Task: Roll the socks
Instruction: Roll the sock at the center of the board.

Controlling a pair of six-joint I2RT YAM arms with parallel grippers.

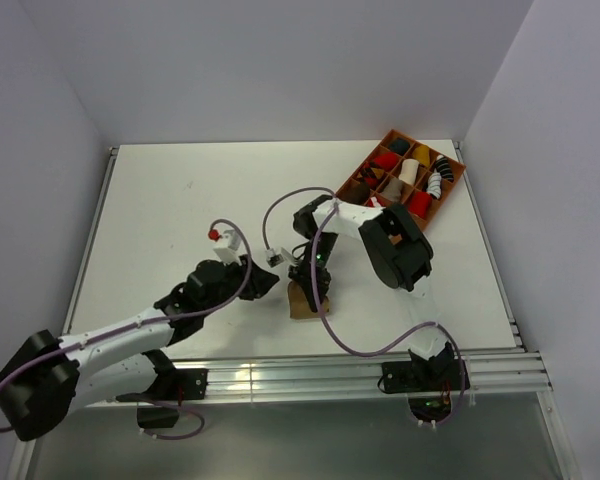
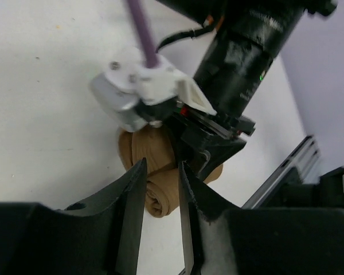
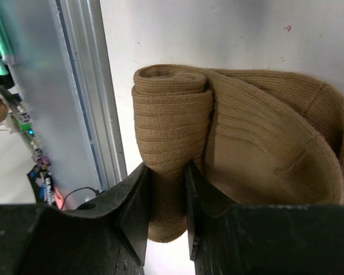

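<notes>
Currently the right arm, but not the left, is at a spot near the middle of the desk (image 1: 180,200) and close to its front edge. The brown sock (image 3: 178,126) lies there, ribbed knit, partly rolled: a tight coil at one end, the rest spreading flat and wide beside it.

Right gripper (image 3: 165,169): stands over the sock from above, clamped on the coil. The fabric narrows visibly where the two black fingers pinch it.

Left gripper (image 2: 161,165): reaches in from the left, raised above the desk, fingers a narrow way apart, the rounded end of the coil showing in the gap. Those fingers do not press the sock, only frame it. From the left wrist, the right gripper and its grey-white wrist camera (image 2: 123,94) sit directly over the sock and cover its middle.

Surface: plain white desk, matte, a few tiny specks. An aluminium rail (image 1: 330,372) runs along the front edge, near the sock. A purple cable (image 2: 140,28) loops over each arm.

Far right corner: an orange-brown tray (image 1: 432,147), set at an angle and divided into compartments holding sock rolls (image 1: 385,160) in red, black, white and yellow, well apart from both grippers.

Room: pale lilac-grey walls (image 1: 280,70) on three sides.
</notes>
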